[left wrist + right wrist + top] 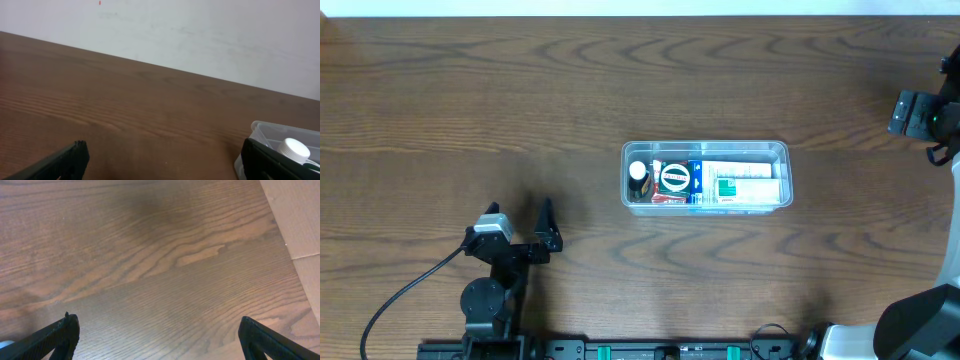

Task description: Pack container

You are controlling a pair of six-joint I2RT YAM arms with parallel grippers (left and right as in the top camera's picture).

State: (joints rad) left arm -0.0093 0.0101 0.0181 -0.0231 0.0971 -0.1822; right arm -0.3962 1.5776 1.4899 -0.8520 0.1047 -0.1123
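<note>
The container (705, 146) is a clear rectangular tub in the middle of the wooden table. It holds a small bottle with a white cap (638, 175), a red and white round-labelled pack (674, 178) and a white box with green print (742, 184). My left gripper (545, 228) is open and empty, raised over the table to the left of and nearer than the container. In the left wrist view its fingers (165, 162) frame bare wood, with the container's corner (272, 131) and the white cap (294, 149) at the right. My right gripper (160, 337) is open and empty over bare wood.
The right arm's wrist (920, 114) sits at the table's far right edge, well away from the container. In the right wrist view the table's edge runs down the right side, with a pale surface (300, 220) beyond it. A white wall (200, 30) stands behind the table.
</note>
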